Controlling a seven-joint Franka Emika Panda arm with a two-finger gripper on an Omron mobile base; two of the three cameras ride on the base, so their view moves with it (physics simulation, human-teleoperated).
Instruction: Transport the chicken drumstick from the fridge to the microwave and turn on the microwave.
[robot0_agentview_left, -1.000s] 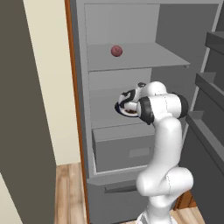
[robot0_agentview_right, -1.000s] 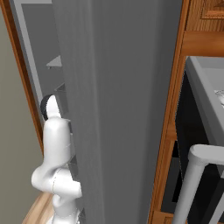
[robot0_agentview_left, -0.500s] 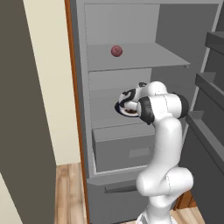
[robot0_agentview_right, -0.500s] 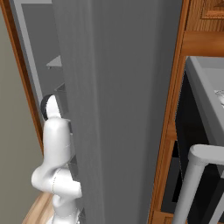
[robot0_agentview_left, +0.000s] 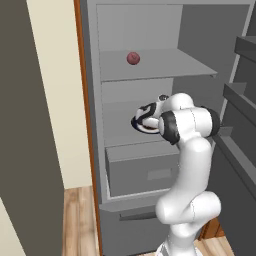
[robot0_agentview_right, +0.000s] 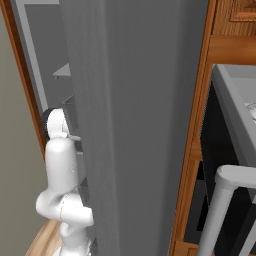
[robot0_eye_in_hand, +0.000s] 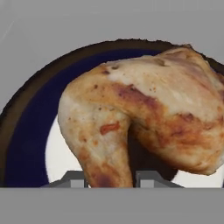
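The golden-brown chicken drumstick (robot0_eye_in_hand: 144, 105) lies on a white plate (robot0_eye_in_hand: 26, 144) with a dark blue rim, on the middle shelf of the open grey fridge (robot0_agentview_left: 200, 45). My gripper (robot0_eye_in_hand: 111, 178) reaches down onto it. Its two fingertips (robot0_eye_in_hand: 72, 178) press against either side of the drumstick's narrow lower end. In the left base view the gripper (robot0_agentview_left: 149, 116) sits over the plate (robot0_agentview_left: 137, 124) inside the fridge, with the white arm bent in from the lower right. The fridge's dark grey outer side (robot0_agentview_right: 140, 125) hides the fingertips in the right base view. The microwave is out of view.
A small reddish ball (robot0_agentview_left: 133, 58) rests on the shelf above. A closed drawer (robot0_agentview_left: 145, 172) lies just under the plate's shelf. The open fridge door with its racks (robot0_agentview_left: 240, 100) stands close on the right. A wooden cabinet post (robot0_agentview_right: 200, 125) and grey counter (robot0_agentview_right: 235, 100) flank the fridge.
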